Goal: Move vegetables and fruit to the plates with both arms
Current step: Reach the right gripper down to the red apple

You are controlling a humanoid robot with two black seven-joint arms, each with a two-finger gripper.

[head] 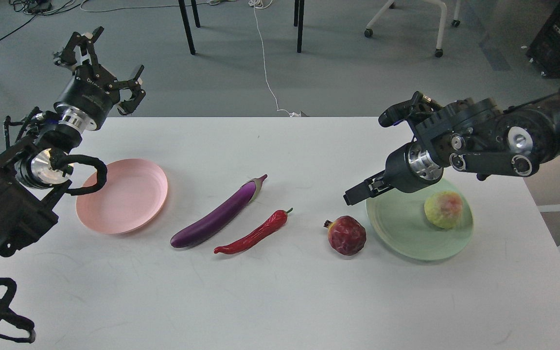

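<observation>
Head view, nearest first: the glossy curved red chili pepper (pixel 253 234) and faceted dark-red pomegranate (pixel 346 236) lie on the white table (pixel 280 301). Behind them lies the long glossy purple eggplant (pixel 221 216). All look slick and rigid, probably light; grip the long items mid-body, the pomegranate across its width. The yellow-green blushed fruit (pixel 444 209) sits on the mint plate (pixel 396 228); the pink plate (pixel 124 197) holds nothing. Right gripper (pixel 353 195): open and empty. Left gripper (pixel 110 63), farthest, is spread and empty.

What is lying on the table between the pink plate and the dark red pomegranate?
In the head view, two vegetables: a long purple eggplant nearer the pink plate, then a curved red chili pepper nearer the pomegranate.
</observation>
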